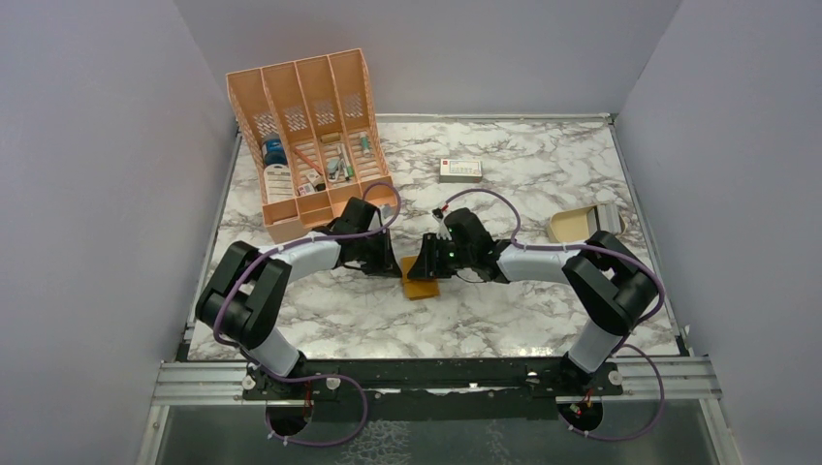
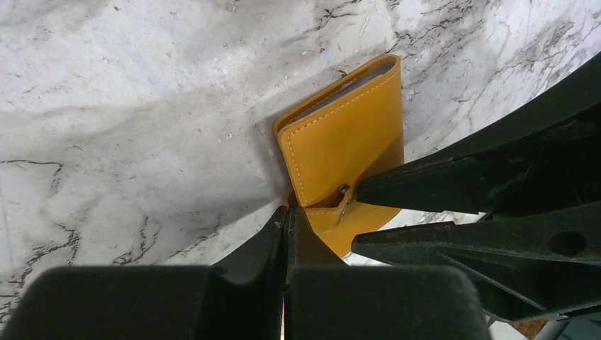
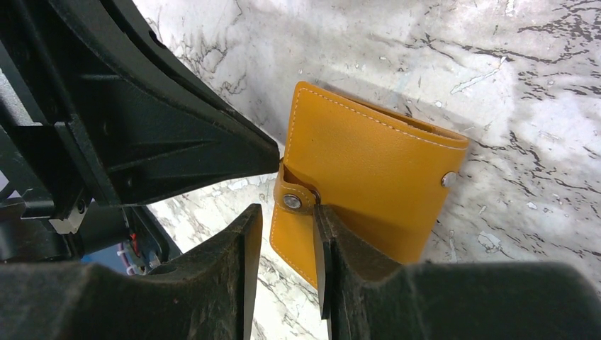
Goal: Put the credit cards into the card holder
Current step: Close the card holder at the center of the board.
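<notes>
The marble table [image 1: 543,310] carries every item; the two arm bases cover its near edge. The orange desk organiser [image 1: 310,136] stands at the far left corner. Its four slots hold items too small to identify, and the left arm's cable crosses its near right corner. A tan tray [image 1: 572,228] lies near the right edge with a grey stack [image 1: 608,215] at its right side; whether this stack is the credit cards cannot be told at this size. A white box [image 1: 460,170] lies flat at the far centre, well apart from both arms. It bears a red mark, and its print is too small to read. The card holder [image 3: 368,177] is at the table centre between the two grippers, which hide its far part in the overhead view. It is folded and appears tilted, with the gripped end raised. A grey-blue strip [image 2: 347,88] shows at its upper edge; whether it is lining or a card cannot be told. The left gripper [image 2: 287,221] has its fingers pressed to a hairline slit, pinching the card holder's near corner. The right gripper [image 3: 283,212] has its fingers a narrow gap apart, set either side of the strap tab and not clamped. The tab stud [image 3: 291,202] lies just above that gap. A second stud [image 3: 448,178] sits near the opposite edge, apart from the first.
</notes>
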`<state>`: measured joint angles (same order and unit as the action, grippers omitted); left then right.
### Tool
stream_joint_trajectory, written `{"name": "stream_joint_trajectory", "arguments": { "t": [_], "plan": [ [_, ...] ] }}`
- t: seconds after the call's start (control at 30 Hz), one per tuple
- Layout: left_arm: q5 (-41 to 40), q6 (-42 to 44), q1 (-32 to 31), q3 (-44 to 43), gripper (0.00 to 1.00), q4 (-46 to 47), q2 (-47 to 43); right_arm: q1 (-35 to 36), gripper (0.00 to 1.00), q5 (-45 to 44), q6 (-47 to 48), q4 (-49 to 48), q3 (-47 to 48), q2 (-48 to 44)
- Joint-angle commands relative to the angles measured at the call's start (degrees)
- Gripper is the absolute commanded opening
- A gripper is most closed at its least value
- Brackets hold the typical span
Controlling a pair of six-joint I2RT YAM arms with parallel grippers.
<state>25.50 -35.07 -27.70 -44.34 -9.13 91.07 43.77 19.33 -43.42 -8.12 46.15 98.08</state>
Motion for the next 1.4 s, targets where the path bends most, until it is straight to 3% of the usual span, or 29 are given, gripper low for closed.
{"name": "stream_joint_trajectory", "arguments": {
  "t": [0.0, 0.57, 0.9, 1.37],
  "plan": [
    [0.4, -0.5, 0.1, 0.5, 0.0, 0.4, -2.7, 0.1, 0.34, -1.5, -0.6, -0.2, 0.5, 1.0],
    [-0.3, -0.8, 0.1, 2.0, 0.0, -1.6, -5.0, 0.1, 0.33, -3.2, -1.0, 0.5, 0.5, 0.2],
    [1.4, -2.7, -0.2, 2.8, 0.0, 4.3, -2.0, 0.1, 0.31, -2.9, -1.8, -0.3, 0.1, 0.8],
    [1.6, -3.5, -0.3, 2.6, 0.0, 7.3, 1.4, 0.1, 0.38, -3.7, -3.0, 0.3, 0.6, 1.3]
  ]
}}
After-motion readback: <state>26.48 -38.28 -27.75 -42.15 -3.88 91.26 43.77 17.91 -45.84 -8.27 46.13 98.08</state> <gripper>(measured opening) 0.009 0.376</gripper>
